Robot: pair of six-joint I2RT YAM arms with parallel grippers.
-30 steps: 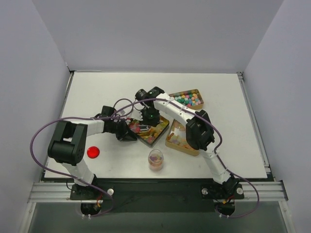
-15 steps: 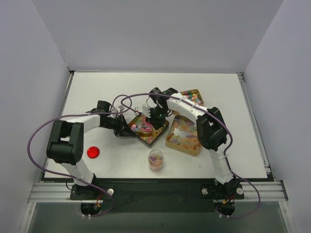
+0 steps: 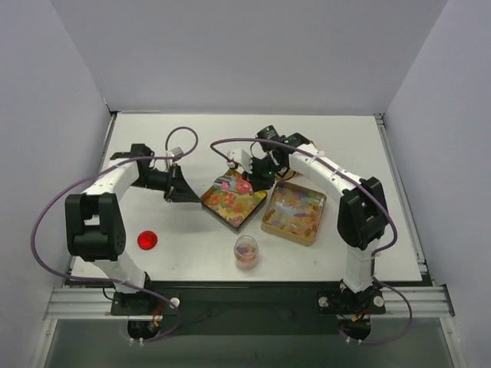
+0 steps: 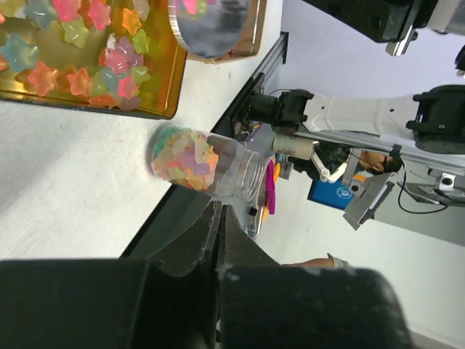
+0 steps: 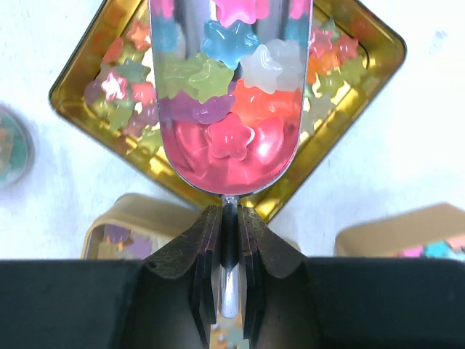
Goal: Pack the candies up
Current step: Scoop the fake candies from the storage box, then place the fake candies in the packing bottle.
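Above the white tabletop (image 3: 153, 146), the right arm arches over a square gold tin (image 5: 349, 116), right tool (image 5: 229, 214) clamping a metal scoop (image 5: 185, 156) of star-shaped pastel candies (image 5: 221, 40); left tool (image 4: 220, 211) closed, empty.

The candies (image 5: 232, 138) look glossy and translucent, the metal scoop (image 5: 192, 18) mirror-polished, the tin (image 5: 62, 97) shiny gold.

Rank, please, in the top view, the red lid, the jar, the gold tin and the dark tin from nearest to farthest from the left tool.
1. Dark tin, just right of the left tool.
2. Red lid, toward the bases, slightly left.
3. Jar, front centre.
4. Gold tin, farthest right.
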